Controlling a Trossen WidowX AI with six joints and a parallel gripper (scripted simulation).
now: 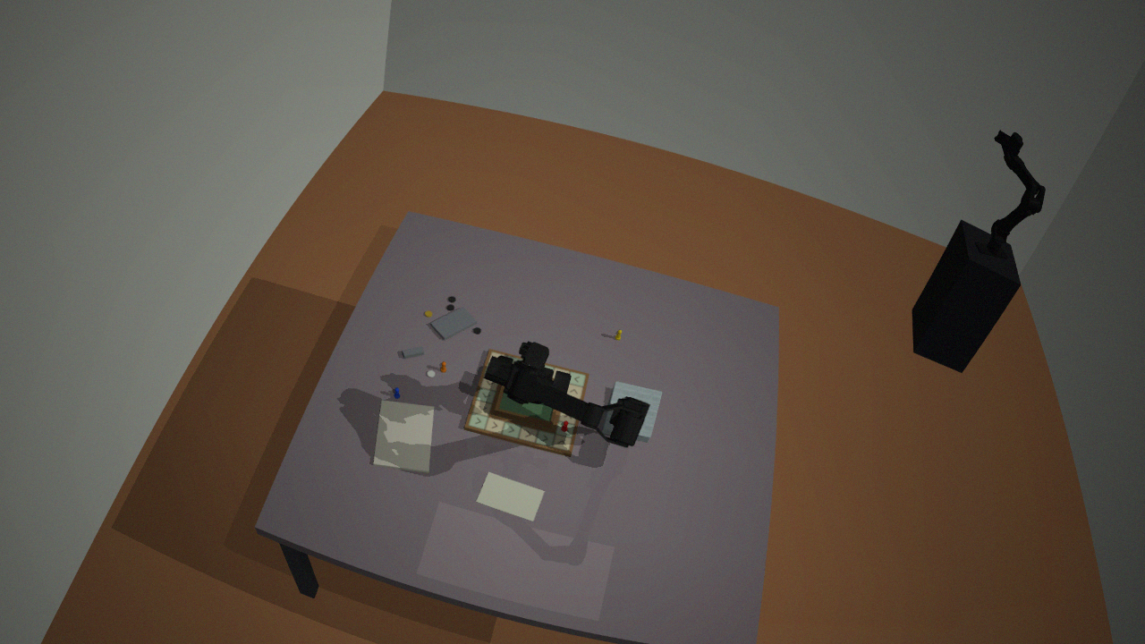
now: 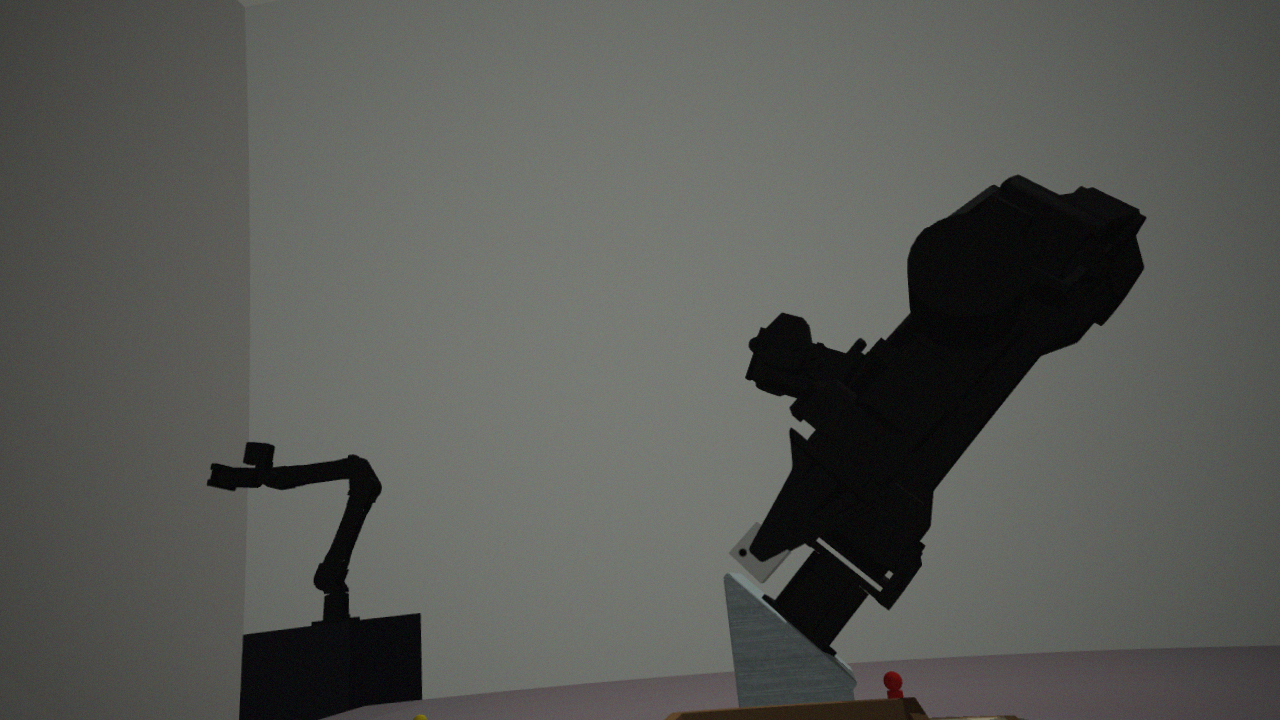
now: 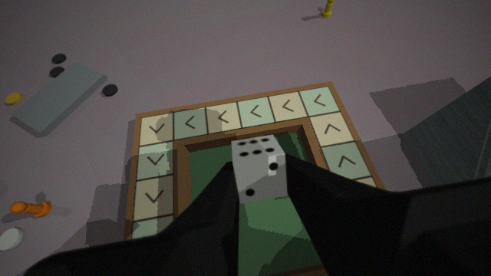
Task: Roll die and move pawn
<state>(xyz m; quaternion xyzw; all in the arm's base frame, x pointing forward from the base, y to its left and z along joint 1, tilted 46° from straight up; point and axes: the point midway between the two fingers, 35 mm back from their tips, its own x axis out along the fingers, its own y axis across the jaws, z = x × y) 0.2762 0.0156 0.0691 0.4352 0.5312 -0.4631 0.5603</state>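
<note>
Overhead, one gripper pinching one die, above one green tray, one red pawn.

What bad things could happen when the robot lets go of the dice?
1. The gripper holds the die high above the green tray, near its far wall, and tilted. Dropped from here, it might bounce over the rim onto the arrow squares or the table.
2. The red pawn stands on the board right by the arm's lower part, so a careless swing afterwards could knock it off its square.
</note>
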